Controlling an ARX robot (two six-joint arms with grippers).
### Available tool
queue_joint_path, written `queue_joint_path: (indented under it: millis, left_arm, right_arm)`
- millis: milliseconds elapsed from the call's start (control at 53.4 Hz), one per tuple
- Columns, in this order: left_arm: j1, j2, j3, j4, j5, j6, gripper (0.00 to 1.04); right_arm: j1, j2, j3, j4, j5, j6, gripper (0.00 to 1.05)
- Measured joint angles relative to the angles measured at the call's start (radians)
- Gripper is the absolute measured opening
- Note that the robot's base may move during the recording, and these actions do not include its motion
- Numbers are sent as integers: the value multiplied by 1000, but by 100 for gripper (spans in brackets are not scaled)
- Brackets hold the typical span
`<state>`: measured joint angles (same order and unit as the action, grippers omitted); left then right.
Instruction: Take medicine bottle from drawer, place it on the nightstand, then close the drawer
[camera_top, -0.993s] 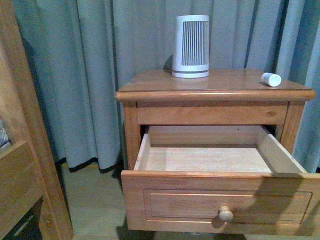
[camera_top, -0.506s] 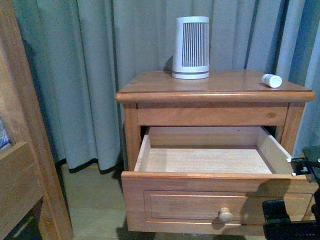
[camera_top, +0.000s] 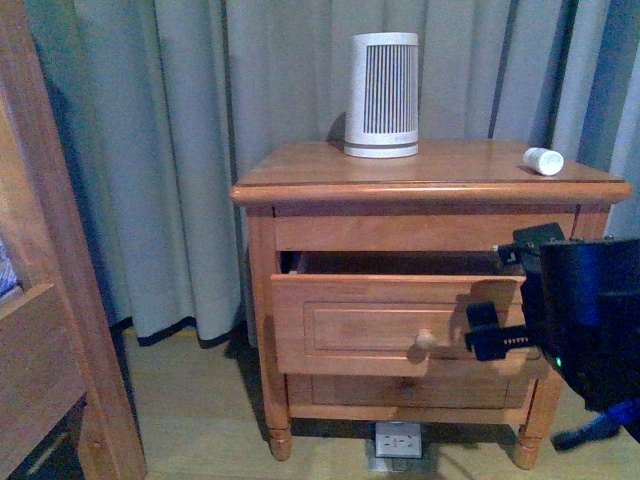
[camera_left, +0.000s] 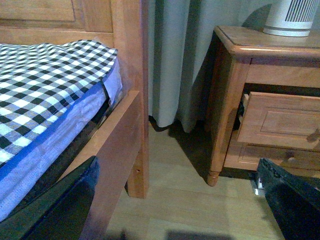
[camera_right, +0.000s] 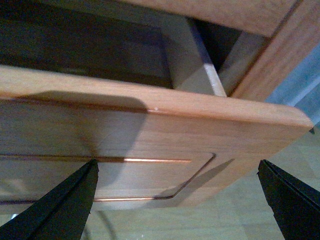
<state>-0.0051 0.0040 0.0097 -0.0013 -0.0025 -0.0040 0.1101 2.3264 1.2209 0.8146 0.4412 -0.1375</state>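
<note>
The medicine bottle (camera_top: 543, 160), small and white, lies on its side at the right end of the nightstand (camera_top: 300, 165) top. The drawer (camera_top: 370, 325) stands out a short way, a dark gap showing above its front, round knob (camera_top: 426, 340) facing me. My right gripper (camera_top: 510, 292) is open, close against the right end of the drawer front (camera_right: 150, 130), nothing between its fingers (camera_right: 60, 205). In the left wrist view my left gripper (camera_left: 180, 210) hangs open over the floor between bed and nightstand (camera_left: 235, 75), holding nothing; it does not show in the front view.
A white-grey ribbed device (camera_top: 382, 95) stands at the back of the nightstand top. The lower drawer (camera_top: 410, 390) is shut. A wooden bed frame (camera_top: 50, 300) with checked bedding (camera_left: 45, 80) is to the left. Grey curtains (camera_top: 150, 150) hang behind. A floor socket (camera_top: 398, 438) sits under the nightstand.
The drawer has slid in from wide open to nearly shut. My right arm came up from the lower right and now sits against the drawer front. The bottle has not moved.
</note>
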Motion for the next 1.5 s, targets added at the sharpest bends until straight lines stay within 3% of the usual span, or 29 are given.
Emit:
queue_joint_path:
  millis: [225, 525, 750, 899, 1087, 1349, 1499]
  left_arm:
    - [0, 0, 0, 0, 0, 0, 98]
    - [0, 0, 0, 0, 0, 0, 98]
    - [0, 0, 0, 0, 0, 0, 98]
    - [0, 0, 0, 0, 0, 0, 98]
    - [0, 0, 0, 0, 0, 0, 98]
    - [0, 0, 0, 0, 0, 0, 98]
    - [0, 0, 0, 0, 0, 0, 98]
  right_arm:
    - [-22, 68, 186, -94, -8, -22, 98]
    - [-54, 43, 146, -86, -38, -29, 98]
    - [-75, -208, -122, -81, -109, 44, 98]
    - [-106, -597, -465, -158, -181, 115, 98]
    - [-182, -1044, -719, -276, -209, 150, 98]
    - [-219, -1615, -943, -479, -229, 174, 98]
    - [-180, -1814, -1034, -583, -200, 175, 98]
